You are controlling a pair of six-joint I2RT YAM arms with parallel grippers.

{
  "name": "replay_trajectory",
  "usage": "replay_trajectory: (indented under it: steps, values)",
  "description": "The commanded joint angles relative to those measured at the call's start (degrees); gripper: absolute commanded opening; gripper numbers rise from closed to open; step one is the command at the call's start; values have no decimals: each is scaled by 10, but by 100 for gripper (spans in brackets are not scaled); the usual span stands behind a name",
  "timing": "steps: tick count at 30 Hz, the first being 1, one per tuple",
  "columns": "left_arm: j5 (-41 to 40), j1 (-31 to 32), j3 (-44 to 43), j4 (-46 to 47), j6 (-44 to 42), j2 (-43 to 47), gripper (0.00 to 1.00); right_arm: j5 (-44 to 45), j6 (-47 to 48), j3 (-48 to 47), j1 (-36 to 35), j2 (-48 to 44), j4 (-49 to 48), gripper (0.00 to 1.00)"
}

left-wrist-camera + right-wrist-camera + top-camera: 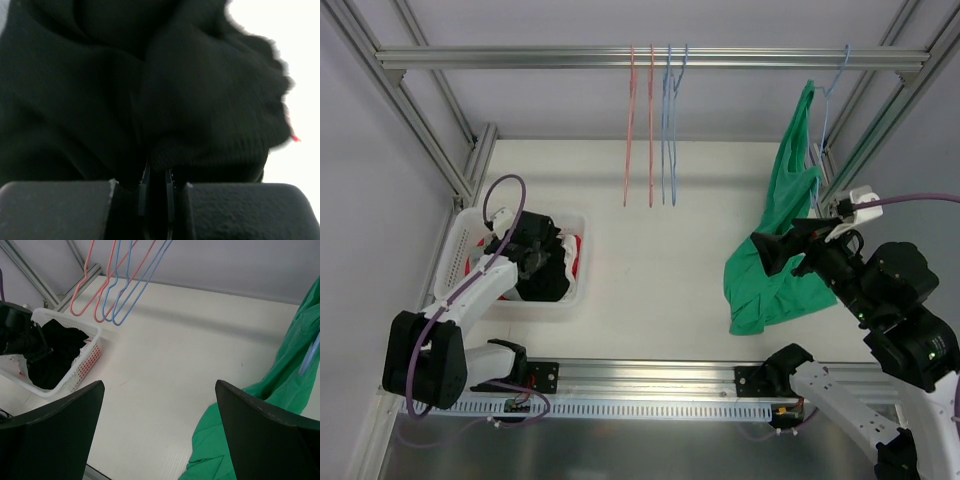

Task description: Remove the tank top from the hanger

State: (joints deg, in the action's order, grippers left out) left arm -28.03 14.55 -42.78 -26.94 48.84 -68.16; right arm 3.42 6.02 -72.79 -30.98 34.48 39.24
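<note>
At 9 o'clock: bent low into basket (455, 245) with left gripper (156, 175) closed against black cloth (150, 75); pinch unclear, view blocked. At 3 o'clock: raised with right gripper (160, 385) spread wide, empty, beside tank top (790, 170) hanging on hanger (835, 75), hem on table (660, 260).

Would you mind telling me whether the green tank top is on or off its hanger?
On: the tank top hangs from the blue hanger on the rail.

No text, label, brand, number or sign can be read in any view.
</note>
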Motion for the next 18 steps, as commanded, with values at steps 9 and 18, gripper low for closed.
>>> replay_trajectory:
  steps: [9, 18]
  values:
    - [35, -3, 87, 52, 6, 115, 25, 153, 72, -200, 3, 146, 74, 99]
    - [152, -3, -60, -51, -86, 254, 99, 121, 144, -426, 159, 356, 165, 99]
